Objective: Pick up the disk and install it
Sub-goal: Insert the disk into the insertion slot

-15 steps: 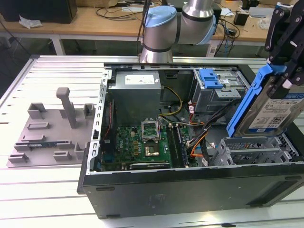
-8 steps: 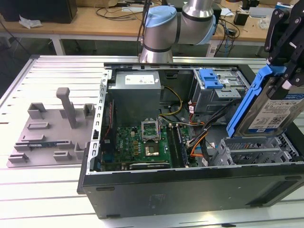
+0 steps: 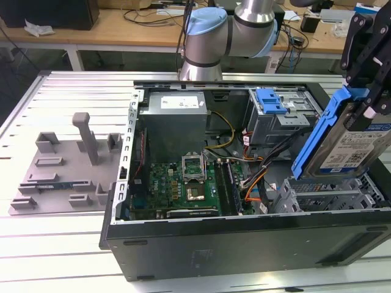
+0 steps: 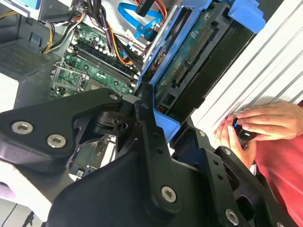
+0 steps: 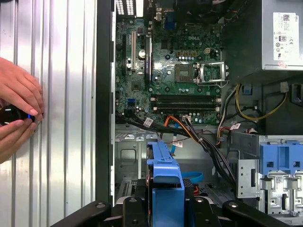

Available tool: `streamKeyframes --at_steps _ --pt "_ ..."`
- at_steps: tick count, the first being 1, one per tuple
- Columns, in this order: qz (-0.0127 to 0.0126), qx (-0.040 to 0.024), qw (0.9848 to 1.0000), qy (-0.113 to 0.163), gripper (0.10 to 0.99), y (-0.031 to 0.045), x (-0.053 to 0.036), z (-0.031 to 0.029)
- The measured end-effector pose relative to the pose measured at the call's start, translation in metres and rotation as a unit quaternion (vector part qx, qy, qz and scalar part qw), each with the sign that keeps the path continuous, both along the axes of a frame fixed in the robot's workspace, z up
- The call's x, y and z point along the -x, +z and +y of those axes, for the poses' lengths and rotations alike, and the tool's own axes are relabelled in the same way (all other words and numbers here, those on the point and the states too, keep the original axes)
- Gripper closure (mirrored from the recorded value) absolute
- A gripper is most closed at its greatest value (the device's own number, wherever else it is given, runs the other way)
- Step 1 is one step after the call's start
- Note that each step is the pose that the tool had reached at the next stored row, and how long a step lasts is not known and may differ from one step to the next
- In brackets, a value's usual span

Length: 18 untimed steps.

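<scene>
Tool (image 3: 365,105) clamped on the disk (image 3: 345,143), right side of the exterior view.
Disk hangs tilted, edge-down, just above the grey drive cage (image 3: 330,198) in the open PC case (image 3: 244,244). Judged rigid, fairly heavy and shock-sensitive. The blue carrier bracket (image 3: 317,137) is the safe hold, and the tool grips there.

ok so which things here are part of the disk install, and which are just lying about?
In the job: the disk, clamped in the tool over the open computer case; the metal drive cage beneath it.
Just there: power supply, motherboard, grey fixture plate, a person's hands on a small black device.
</scene>
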State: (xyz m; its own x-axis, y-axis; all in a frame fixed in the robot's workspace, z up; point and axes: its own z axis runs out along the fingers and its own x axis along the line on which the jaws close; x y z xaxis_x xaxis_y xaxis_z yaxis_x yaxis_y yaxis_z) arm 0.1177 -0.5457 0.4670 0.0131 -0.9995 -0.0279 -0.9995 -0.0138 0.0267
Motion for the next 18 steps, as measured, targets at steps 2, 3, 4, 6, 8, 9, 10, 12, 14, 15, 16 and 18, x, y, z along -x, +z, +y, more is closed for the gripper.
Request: streamKeyframes --at_steps 2,3,4,6,8,9,10,12,14,15,16,18 --pt "0.0000 -0.0001 1.0000 0.000 0.718 -0.0010 -0.0001 -0.0002" --pt "0.0000 0.0000 1.0000 0.000 0.718 -0.0015 -0.0001 -0.0005" --pt "0.0000 0.0000 1.0000 0.000 0.718 -0.0018 -0.0001 -0.0008" --pt "0.0000 0.0000 1.0000 0.001 0.718 -0.0027 -0.0002 -0.0015" --pt "0.0000 -0.0001 1.0000 0.001 0.718 -0.0036 -0.0005 -0.0018" --pt "0.0000 0.0000 1.0000 0.001 0.718 -0.0040 -0.0006 -0.0019" --pt "0.0000 0.0000 1.0000 0.001 0.718 -0.0044 -0.0007 -0.0021" --pt "0.0000 -0.0001 1.0000 0.001 0.718 -0.0053 -0.0009 -0.0023" --pt "0.0000 0.0000 1.0000 0.001 0.718 -0.0062 -0.0009 -0.0027" --pt "0.0000 0.0000 1.0000 0.001 0.718 -0.0066 -0.0009 -0.0029" --pt "0.0000 -0.0001 1.0000 0.001 0.718 -0.0071 -0.0010 -0.0030" --pt "0.0000 0.0000 1.0000 0.001 0.718 -0.0081 -0.0011 -0.0032"
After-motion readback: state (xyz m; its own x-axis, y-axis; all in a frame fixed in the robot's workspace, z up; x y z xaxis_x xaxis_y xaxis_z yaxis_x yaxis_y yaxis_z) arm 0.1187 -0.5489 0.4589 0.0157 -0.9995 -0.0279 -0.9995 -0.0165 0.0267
